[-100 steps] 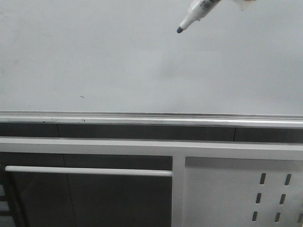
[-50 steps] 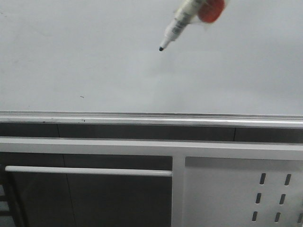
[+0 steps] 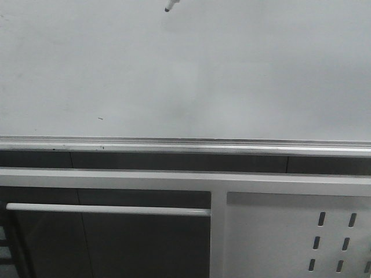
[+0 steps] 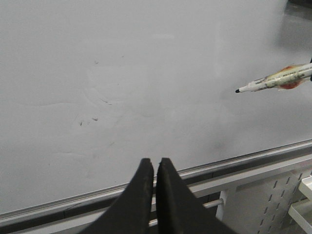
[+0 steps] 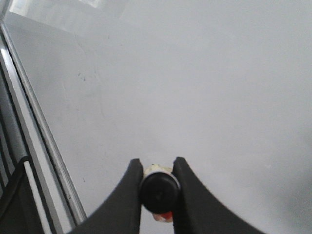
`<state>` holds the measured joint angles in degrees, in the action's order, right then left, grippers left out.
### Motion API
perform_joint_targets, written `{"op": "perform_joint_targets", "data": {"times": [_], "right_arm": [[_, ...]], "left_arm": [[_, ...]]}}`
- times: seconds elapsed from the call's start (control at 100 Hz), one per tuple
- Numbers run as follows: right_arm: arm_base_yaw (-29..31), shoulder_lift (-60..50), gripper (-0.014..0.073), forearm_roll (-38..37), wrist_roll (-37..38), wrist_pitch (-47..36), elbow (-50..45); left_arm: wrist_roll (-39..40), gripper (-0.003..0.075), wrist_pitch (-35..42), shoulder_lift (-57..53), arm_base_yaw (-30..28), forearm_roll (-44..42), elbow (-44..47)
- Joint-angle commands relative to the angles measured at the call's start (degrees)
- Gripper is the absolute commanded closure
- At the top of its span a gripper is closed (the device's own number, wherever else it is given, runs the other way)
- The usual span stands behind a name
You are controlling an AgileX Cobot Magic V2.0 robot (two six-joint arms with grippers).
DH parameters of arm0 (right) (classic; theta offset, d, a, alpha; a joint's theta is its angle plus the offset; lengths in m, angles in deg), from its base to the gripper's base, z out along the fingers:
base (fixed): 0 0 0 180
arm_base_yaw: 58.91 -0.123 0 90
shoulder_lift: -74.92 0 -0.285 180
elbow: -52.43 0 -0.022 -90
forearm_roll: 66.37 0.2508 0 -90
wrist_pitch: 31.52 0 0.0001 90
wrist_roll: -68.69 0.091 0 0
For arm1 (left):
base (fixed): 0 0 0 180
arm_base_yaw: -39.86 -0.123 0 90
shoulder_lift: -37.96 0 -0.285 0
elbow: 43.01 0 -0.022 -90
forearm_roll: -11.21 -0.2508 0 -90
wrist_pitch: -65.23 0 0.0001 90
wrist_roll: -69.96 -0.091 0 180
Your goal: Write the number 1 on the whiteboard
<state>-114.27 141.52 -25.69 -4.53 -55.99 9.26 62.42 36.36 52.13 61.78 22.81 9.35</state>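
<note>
Black-tipped marker (image 4: 273, 81) sits clamped in right jaws before bare whiteboard (image 3: 232, 75).

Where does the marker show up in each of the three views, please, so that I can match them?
Front view: only the marker tip shows, at the top edge, left of centre.
Left wrist view: its whole front part, dark tip first, comes in from the right edge.
Right wrist view: seen end-on, its black end clamped in the right tool.
Shared landmark: the silver rail along the whiteboard edge.
</note>
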Motion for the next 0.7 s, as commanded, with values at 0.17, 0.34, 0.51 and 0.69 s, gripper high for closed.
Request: {"op": "perform_joint_targets", "data": {"times": [0.17,0.34,0.51,0.69], "right_arm": [[0.1,2.1,0.0663,-2.6,-0.2,-11.0,2.0],[0.1,3.6,0.0663,-2.4,-0.2,-12.1,2.0],[0.4,5.8,0.0663,-2.1,-0.4,-15.8,2.0],[2.2,6.1,0.0662,-1.9,-1.1,-16.9,2.0]], "left_arm": [[0.5,0.074,4.1,0.7,-0.2,0.9,-1.4],[0.5,0.074,4.1,0.7,-0.2,0.9,-1.4],[0.5,0.074,4.2,0.7,-0.2,0.9,-1.4],[0.5,0.074,4.2,0.7,-0.2,0.9,-1.4]]}}
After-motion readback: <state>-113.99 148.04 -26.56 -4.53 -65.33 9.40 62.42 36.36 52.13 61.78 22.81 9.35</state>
